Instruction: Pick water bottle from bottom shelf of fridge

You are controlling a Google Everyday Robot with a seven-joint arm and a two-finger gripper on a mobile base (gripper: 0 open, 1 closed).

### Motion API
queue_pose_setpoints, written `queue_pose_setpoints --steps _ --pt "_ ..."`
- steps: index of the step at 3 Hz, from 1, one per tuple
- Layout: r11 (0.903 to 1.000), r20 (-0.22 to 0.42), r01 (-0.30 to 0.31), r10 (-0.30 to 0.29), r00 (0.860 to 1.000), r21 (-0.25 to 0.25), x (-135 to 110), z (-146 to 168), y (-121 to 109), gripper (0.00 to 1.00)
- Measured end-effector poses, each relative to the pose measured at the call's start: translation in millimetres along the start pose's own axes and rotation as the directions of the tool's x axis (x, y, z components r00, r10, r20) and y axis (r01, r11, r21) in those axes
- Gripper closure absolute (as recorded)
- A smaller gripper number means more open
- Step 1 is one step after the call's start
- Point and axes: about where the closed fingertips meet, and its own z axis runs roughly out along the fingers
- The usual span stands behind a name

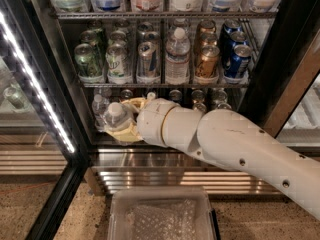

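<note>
Where the bottom shelf (107, 156) begins, yellowish jaws clasp the ribbed clear water bottle (115, 119) (white-capped).

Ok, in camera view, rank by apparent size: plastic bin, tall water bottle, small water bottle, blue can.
Plastic bin; tall water bottle; then small water bottle, gripped by the hand at the bottom shelf, and blue can look alike.

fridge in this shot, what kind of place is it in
Likely a shop or office pantry: a glass-door drinks fridge, wire racks of cans, a white LED strip. The gripper grips the water bottle at the bottom shelf.
</note>
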Motion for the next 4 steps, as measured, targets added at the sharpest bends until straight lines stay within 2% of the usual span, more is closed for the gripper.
queue_pose_setpoints --steps 1,2,3,4 --pt "0.9997 0.029 -0.024 0.025 0.999 -0.004 -4 -6 -1 1.00" --pt "0.9977 0.070 -0.066 0.064 0.996 0.018 -16 -28 -9 1.00" --pt "0.9932 0.082 -0.096 0.091 0.993 0.066 -23 -54 -25 1.00" --pt "0.9926 0.079 -0.097 0.091 0.993 0.073 -22 -56 -26 1.00"
